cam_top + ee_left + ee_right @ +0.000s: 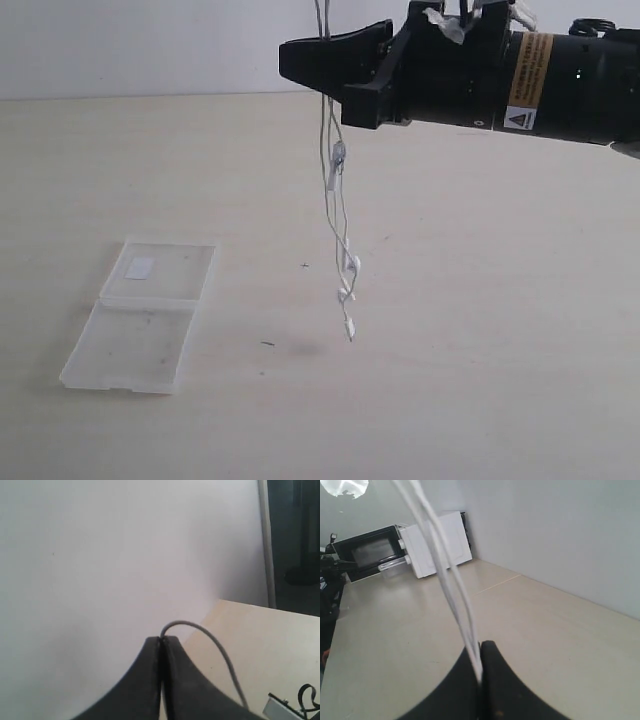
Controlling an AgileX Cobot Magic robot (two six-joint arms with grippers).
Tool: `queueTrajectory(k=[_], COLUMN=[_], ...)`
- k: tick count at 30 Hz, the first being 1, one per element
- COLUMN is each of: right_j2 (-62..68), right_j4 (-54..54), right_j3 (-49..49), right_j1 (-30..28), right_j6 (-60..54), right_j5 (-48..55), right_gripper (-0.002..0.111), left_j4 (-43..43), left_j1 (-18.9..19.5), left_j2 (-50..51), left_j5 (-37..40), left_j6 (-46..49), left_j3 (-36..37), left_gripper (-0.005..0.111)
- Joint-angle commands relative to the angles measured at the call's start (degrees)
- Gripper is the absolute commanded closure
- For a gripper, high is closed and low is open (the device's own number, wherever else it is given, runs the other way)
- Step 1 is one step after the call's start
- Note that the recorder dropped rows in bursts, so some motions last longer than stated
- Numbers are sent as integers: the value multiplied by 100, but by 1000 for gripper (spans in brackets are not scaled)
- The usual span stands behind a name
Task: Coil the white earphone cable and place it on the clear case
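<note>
The white earphone cable (337, 157) hangs in doubled strands from above the frame down to its earbuds (350, 265) and plug (350, 329), which dangle just above the table. My right gripper (290, 62) reaches in from the right, high over the table, and is shut on the strands (451, 580) near its tips (480, 650). My left gripper (161, 639) is outside the exterior view; its jaws are shut on the middle of the cable (210, 639), which arcs out of the tips. The clear case (140, 315) lies open and flat at lower left, with its white sticker (139, 266) on the far half.
The pale wooden table (480, 300) runs back to a white wall (150, 45). In the right wrist view, a black microwave (367, 550) and a white appliance (437, 542) stand at the table's far end.
</note>
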Motion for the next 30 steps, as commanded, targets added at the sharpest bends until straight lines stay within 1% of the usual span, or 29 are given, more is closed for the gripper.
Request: queueTrajectory(k=[1,3,9,13,15,19,24,30], right_j2=[-332,-530,-1070,-1361,-1474,-1643,-1665,-1665], right_j4=[2,2,-12,-12,-12,-12,-58,-140], right_j3=[-40,-40,-40,-40,-40,-54,-221,-510], right_j1=[7,7,7,7,7,7,7,7], right_j6=[81,95,81,81,81,75,75,75], right_j5=[335,773,1735,2449,2896,3402,3811,4463], right_gripper=[108,108,108,108,108,108,108,108], left_j4=[520,778,814,843,856,856,819,796], left_j1=[77,186,421,540,649,846,858,858], left_j2=[-67,-79,-70,-66,-66,-66,-66,-66], left_j5=[56,123,555,610,534,348,305,-346], left_j6=[-563,-848,-991,-991,-991,-991,-991,-979], left_j3=[-40,-40,-5,323,550,999,1541,2303], left_gripper=[107,107,107,107,107,107,107,107])
